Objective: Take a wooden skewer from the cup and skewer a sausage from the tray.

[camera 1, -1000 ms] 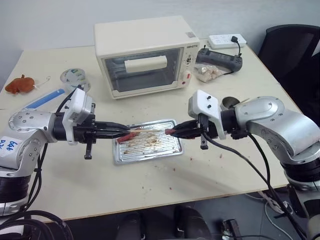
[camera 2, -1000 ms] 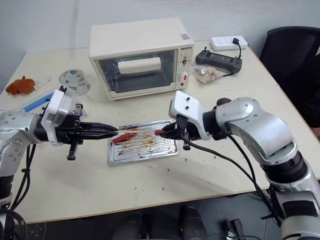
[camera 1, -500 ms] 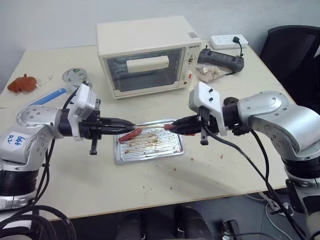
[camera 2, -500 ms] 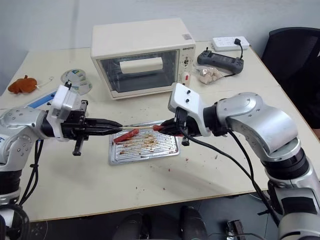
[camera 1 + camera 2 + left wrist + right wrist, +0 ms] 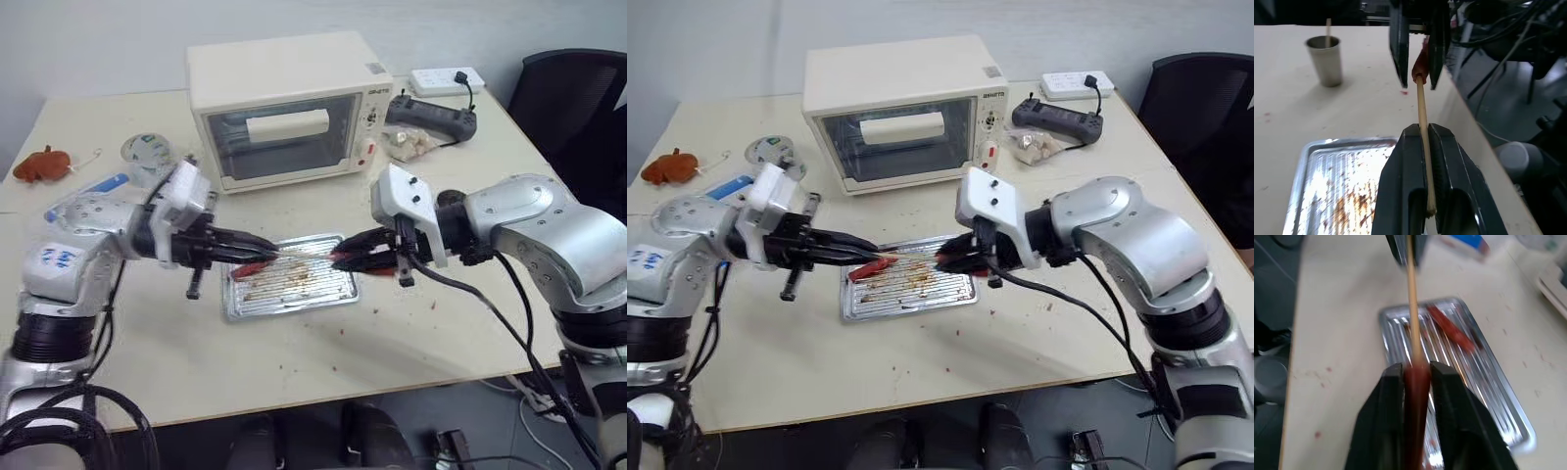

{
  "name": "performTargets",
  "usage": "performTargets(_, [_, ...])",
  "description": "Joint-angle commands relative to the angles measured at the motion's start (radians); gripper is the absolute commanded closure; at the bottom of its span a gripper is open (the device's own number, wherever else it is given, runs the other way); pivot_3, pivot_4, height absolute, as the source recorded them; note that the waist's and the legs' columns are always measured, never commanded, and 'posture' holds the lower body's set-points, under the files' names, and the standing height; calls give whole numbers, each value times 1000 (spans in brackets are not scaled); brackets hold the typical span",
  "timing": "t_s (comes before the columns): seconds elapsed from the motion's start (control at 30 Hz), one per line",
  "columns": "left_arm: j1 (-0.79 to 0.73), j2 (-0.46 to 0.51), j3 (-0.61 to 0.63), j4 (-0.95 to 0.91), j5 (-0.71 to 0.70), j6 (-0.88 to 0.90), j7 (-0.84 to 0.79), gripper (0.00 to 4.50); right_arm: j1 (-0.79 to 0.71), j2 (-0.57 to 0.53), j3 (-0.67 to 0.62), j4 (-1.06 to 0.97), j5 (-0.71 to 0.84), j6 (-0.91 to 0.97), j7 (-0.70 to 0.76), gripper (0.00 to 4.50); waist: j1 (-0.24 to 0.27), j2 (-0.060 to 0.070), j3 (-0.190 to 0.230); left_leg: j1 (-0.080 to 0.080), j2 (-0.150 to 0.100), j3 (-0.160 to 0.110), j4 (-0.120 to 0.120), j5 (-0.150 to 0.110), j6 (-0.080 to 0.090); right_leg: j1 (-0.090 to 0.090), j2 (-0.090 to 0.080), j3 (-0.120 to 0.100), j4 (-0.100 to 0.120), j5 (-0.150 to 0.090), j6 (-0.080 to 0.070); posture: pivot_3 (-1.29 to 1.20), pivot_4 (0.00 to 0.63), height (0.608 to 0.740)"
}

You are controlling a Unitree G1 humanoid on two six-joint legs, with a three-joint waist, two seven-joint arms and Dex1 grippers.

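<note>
My left gripper (image 5: 270,252) is shut on the wooden skewer (image 5: 1421,117), which it holds level above the tray (image 5: 238,311), pointing right. The skewer's tip is sunk into the end of the dark red sausage (image 5: 1420,64). The sausage lies between the parted fingers of my right gripper (image 5: 339,261), which stands open around it above the tray's right end. A shorter red sausage (image 5: 252,267) lies on the tray's left part. The cup (image 5: 1325,60), with one stick in it, stands on the table behind my right arm.
A cream toaster oven (image 5: 284,103) stands behind the tray. A tape roll (image 5: 147,149), an orange toy (image 5: 39,163) and a blue-striped box (image 5: 93,188) lie at the far left. A black handheld device (image 5: 431,112), a bag (image 5: 407,143) and a power strip (image 5: 446,76) lie at the far right.
My left gripper has moved right with the skewer toward the sausage. My right gripper's fingers have parted from their tight hold on the sausage.
</note>
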Motion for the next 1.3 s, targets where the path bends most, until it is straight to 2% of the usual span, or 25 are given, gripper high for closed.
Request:
performTargets(0.03, [19,26,42,-18,-5,-12,14,4500,-10,-26,-28,-25,-1,-30,1,2171,-1,0,0,0,0,0,1,0,0,0,0,0,0,0,0,0,150,740])
performTargets(0.13, [72,40,93,-36,-12,-5,58,4500,-26,-54,-55,14,-31,-56,-21,1268,-1,0,0,0,0,-1,2,0,0,0,0,0,1,0,0,0,150,740])
performTargets(0.3, [211,68,221,-91,-15,-2,161,4500,-67,-88,-154,79,1,-9,-62,1268,-1,0,0,0,1,-2,2,0,0,0,-1,1,2,0,0,0,150,740])
performTargets(0.5, [351,52,423,-135,-14,1,349,4500,-64,-77,-234,60,76,89,-129,1268,-2,0,0,0,3,-5,2,-1,1,0,-2,1,3,0,0,0,150,740])
performTargets(0.63, [432,20,581,-152,-11,5,498,4500,-51,-55,-282,45,143,157,-180,69,-1,0,0,0,4,-6,2,-1,1,0,-3,1,4,0,0,0,150,740])
performTargets(0.87, [593,29,783,-95,-3,-34,555,4500,-40,-36,-321,35,201,179,-249,25,-3,0,0,1,4,-5,2,-1,1,0,-3,1,3,0,-1,0,150,740])
performTargets(1.03, [548,116,799,185,72,-170,528,4500,-43,-30,-320,45,229,171,-270,25,0,-1,0,1,4,-5,2,-2,1,0,-3,1,3,-1,-1,0,150,740])
performTargets(1.3, [335,206,630,592,184,-371,455,4500,-55,-17,-303,48,242,167,-302,25,-2,-2,-1,1,3,-3,2,-3,2,-1,-4,0,3,-1,-1,0,150,740])
